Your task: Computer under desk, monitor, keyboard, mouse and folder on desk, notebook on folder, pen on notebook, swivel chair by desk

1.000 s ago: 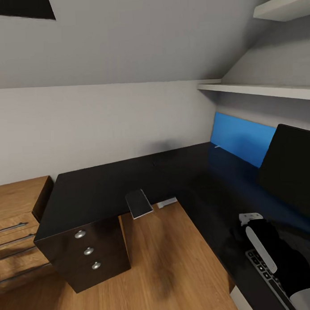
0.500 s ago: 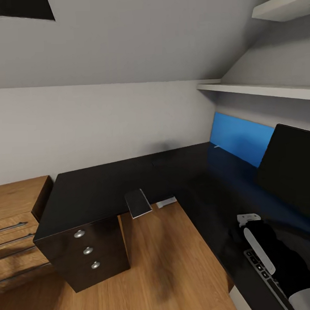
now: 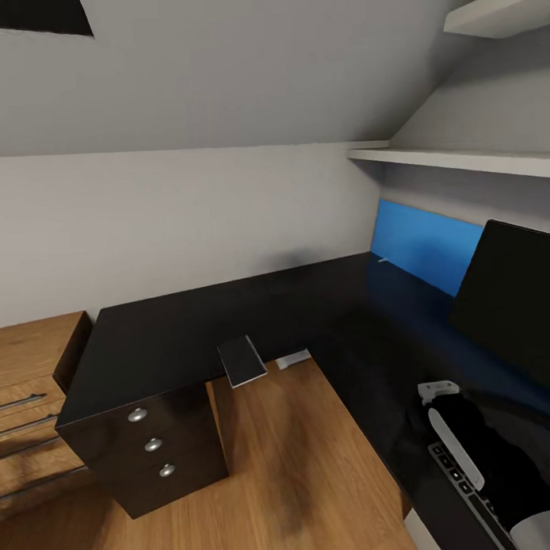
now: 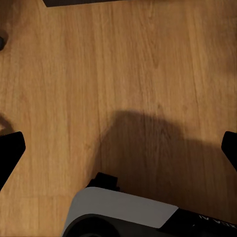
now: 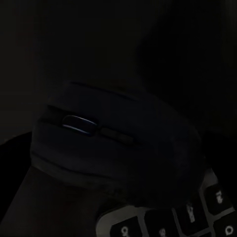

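The right arm [image 3: 479, 450] reaches over one keyboard [image 3: 473, 490] at the near edge of the black counter [image 3: 229, 324]. In the right wrist view one dark mouse [image 5: 113, 143] lies just ahead of the fingers, touching the keyboard's keys [image 5: 197, 217]; whether those fingers grip it, I cannot tell. The left gripper [image 4: 118, 148] hangs over the wood floor [image 4: 123, 64], fingers [image 4: 10, 153] spread wide, holding nothing. Beyond the right arm stands one monitor [image 3: 514, 298]. One grey notebook [image 3: 243, 360] overhangs the counter edge beside a three-knob drawer unit [image 3: 154, 454]. Farther off are one blue back panel [image 3: 425, 246], two wall shelves [image 3: 461, 161] and a sloped ceiling.
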Controlling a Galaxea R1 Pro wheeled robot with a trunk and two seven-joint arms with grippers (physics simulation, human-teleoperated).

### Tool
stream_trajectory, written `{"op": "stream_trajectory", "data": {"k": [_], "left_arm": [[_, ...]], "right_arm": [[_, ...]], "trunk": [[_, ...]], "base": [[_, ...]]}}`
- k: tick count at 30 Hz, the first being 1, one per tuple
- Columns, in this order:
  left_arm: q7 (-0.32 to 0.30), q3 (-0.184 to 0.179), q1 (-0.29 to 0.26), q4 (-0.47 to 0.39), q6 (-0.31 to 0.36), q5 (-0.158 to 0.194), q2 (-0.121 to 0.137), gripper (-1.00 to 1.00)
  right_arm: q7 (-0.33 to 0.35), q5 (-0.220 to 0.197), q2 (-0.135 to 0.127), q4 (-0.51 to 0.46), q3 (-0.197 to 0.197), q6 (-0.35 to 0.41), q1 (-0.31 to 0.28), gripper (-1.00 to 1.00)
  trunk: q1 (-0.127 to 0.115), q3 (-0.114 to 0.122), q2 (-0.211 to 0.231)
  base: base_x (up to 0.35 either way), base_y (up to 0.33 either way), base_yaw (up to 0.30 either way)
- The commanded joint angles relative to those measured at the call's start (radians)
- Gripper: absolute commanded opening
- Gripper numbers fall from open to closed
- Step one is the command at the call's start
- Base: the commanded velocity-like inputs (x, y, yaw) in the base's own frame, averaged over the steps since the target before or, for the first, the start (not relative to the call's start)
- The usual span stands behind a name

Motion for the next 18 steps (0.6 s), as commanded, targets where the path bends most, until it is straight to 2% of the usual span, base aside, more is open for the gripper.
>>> {"op": "stream_trajectory", "data": {"k": [1,18], "left_arm": [[-0.002,0.001,0.000,-0.001,-0.002,0.009,0.000,1.00],[-0.002,0.002,0.000,-0.002,-0.002,0.010,0.001,1.00]], "right_arm": [[-0.010,-0.007,-0.002,0.003,0.009,-0.009,-0.001,-1.00],[-0.009,-0.001,-0.002,0.023,0.020,-0.033,-0.001,-1.00]], "trunk": [[0.000,-0.001,-0.001],[0.000,-0.001,-0.001]], "base": [[0.000,0.000,0.000],[0.000,0.000,0.000]]}}
